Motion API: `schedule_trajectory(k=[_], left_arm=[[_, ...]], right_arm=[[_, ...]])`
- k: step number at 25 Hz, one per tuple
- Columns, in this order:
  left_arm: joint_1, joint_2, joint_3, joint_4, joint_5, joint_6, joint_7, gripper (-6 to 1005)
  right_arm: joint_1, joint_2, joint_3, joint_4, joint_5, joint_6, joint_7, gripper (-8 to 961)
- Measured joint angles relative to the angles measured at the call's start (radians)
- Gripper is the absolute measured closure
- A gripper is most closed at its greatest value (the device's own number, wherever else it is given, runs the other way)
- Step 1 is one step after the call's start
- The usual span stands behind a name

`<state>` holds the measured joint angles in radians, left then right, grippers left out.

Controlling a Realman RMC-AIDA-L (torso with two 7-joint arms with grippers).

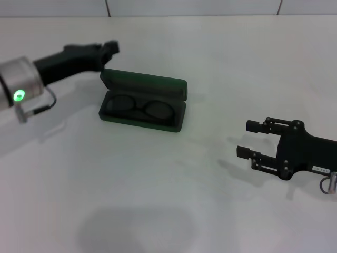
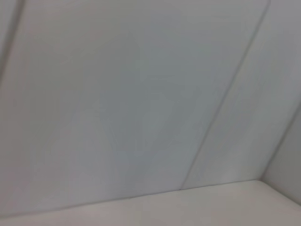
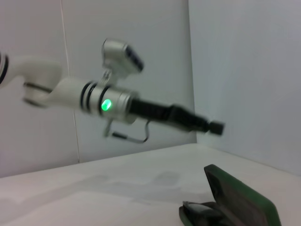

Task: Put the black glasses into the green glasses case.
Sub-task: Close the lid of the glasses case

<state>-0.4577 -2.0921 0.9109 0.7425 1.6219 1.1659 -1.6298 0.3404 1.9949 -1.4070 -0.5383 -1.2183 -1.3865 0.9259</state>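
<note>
The glasses point(image 1: 141, 108) lie inside the open case point(image 1: 143, 103) on the tabletop point(image 1: 174, 190). The left end effector point(image 1: 108, 50) hovers just beyond the lid's left corner; its spread cannot be told. The right end effector point(image 1: 247, 139), partly spread and empty, sits well apart on the right.

Glasses point(image 1: 141, 109) lie in open case point(image 1: 143, 103); left tool point(image 1: 108, 50) behind-left, right tool point(image 1: 251, 139) front-right.

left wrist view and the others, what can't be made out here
- Left wrist view: only wall and table edge; no task item shows.
- Green glasses case: right wrist view's edge cuts it off.
- Black glasses: temple arms indistinct against lining.
</note>
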Motion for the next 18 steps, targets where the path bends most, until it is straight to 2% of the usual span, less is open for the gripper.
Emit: schedule_trajectory(k=[3,5,9,13,18], left_arm=[[-0.040,0.000,0.093,0.046,0.004,-0.072,-0.073,980],[-0.070,0.002,0.190,0.061,0.008,-0.186,-0.148,979],[-0.088,0.000,0.256,0.043,0.009,-0.285,-0.176,979],[-0.091,-0.001,0.290,-0.028,-0.006,-0.377,-0.180,979],[-0.089,-0.004,0.291,-0.066,-0.020,-0.404,-0.160,979]], right_arm=[[0.000,0.002,0.001,0.007,-0.005,0.001,0.000,377],[0.000,0.002,0.001,0.009,-0.005,0.001,-0.001,377],[0.006,0.006,0.000,0.010,-0.006,0.003,-0.001,377],[0.010,0.008,0.000,0.007,-0.006,0.012,-0.001,377],[0.010,0.009,0.000,0.011,-0.006,0.015,-0.001,377]])
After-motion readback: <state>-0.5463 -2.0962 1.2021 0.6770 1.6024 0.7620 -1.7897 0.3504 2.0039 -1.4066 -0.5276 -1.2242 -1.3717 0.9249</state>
